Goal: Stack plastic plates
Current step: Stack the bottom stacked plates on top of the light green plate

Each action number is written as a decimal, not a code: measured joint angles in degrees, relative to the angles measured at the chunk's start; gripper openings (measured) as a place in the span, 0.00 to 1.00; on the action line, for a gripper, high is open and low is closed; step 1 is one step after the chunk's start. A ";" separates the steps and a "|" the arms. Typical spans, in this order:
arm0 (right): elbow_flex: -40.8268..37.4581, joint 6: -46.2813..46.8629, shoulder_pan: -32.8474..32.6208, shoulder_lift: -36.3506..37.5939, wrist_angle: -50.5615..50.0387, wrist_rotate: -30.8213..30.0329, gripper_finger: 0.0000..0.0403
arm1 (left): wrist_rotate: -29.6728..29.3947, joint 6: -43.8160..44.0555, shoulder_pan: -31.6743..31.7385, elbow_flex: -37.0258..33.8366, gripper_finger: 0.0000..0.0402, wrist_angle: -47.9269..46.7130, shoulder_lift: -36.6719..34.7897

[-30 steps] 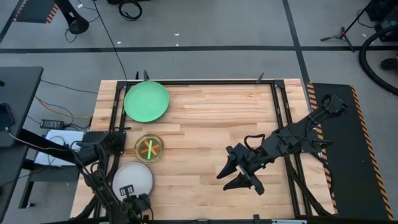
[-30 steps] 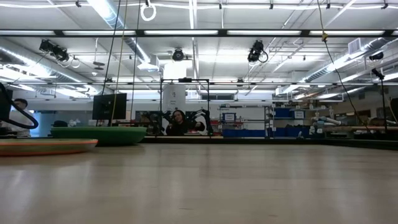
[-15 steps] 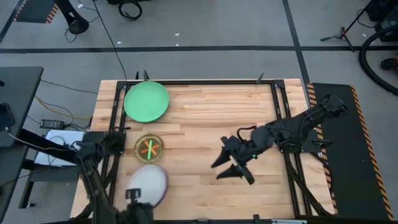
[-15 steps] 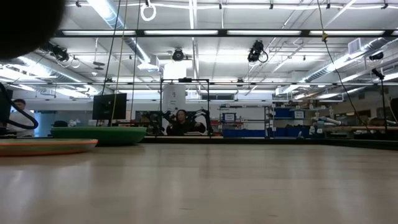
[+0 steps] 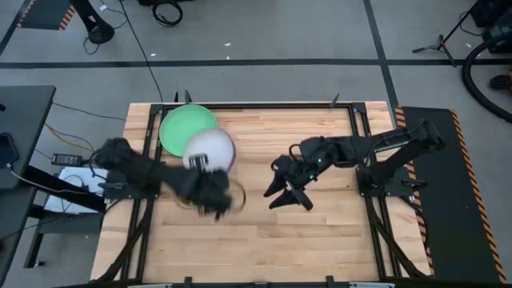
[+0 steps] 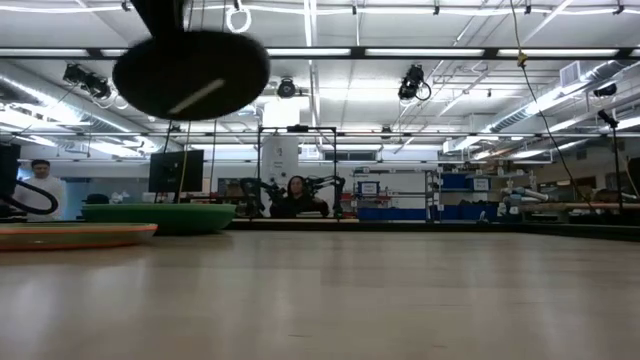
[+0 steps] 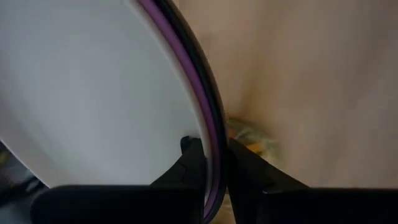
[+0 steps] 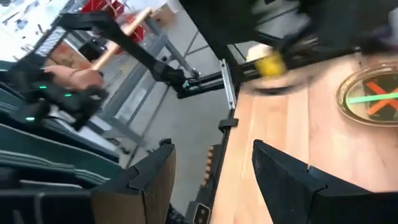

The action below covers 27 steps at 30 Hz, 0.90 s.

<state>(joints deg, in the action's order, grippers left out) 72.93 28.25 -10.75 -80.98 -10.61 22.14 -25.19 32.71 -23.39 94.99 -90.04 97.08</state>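
My left gripper (image 5: 213,194) is over the table's left middle, shut on a stack of medium plates (image 5: 210,149): white on top, with purple and black rims below (image 7: 210,134). In the low view the stack shows as a dark disc (image 6: 190,72) high above the table. The large green plate (image 5: 180,126) lies flat at the far left. The small translucent plates (image 8: 372,99) lie stacked flat near it, mostly hidden under my left arm in the high view. My right gripper (image 5: 276,196) hangs open above the table's middle, touching nothing. My left gripper pinches the near rim of the medium plate stack (image 7: 211,163) between its two fingers, one finger (image 7: 189,163) on the white top face and the other under the black plate. The fingers come from the table's near side. The stack is lifted clear of the table.
Bare wood takes up the table's middle and right half (image 5: 320,240). A black frame (image 5: 264,105) runs along the table's edges. In the low view, people (image 6: 297,195) show in the room far behind the table.
My left gripper has lifted the medium plate stack off the table's near left corner and swung it up toward the far edge and the middle, beside the green plate. My right gripper has moved, still open, toward the far edge and the left.
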 joint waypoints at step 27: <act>-0.02 -19.89 18.85 24.58 -44.67 -8.11 0.54 | 3.46 -30.53 47.20 -37.68 0.12 26.67 -6.39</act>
<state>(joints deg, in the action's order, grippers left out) 72.90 8.36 8.10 -56.40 -55.28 14.03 -21.73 2.18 23.81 57.31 -63.37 90.70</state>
